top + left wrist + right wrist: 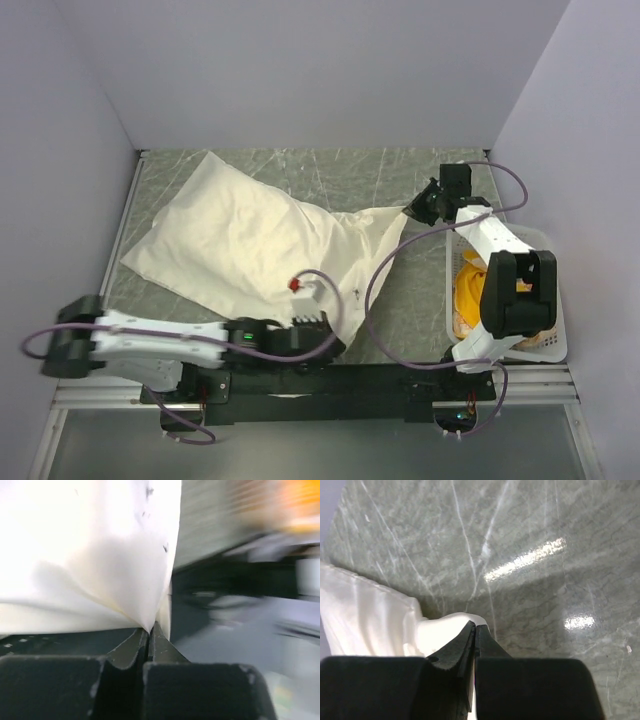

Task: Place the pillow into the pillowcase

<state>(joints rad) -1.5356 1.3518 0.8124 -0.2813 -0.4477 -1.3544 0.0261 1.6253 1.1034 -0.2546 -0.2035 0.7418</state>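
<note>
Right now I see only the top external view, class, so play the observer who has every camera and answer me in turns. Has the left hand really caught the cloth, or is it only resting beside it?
Observer: It has caught it. The left wrist view shows the left hand shut, with a thin fold of the pillowcase pinched between its fingertips.
Operator: And the right hand, out at the far corner of the cloth?
Observer: The right wrist view shows the right hand shut as well, its tips closed on a hemmed corner of the pillowcase.
</note>
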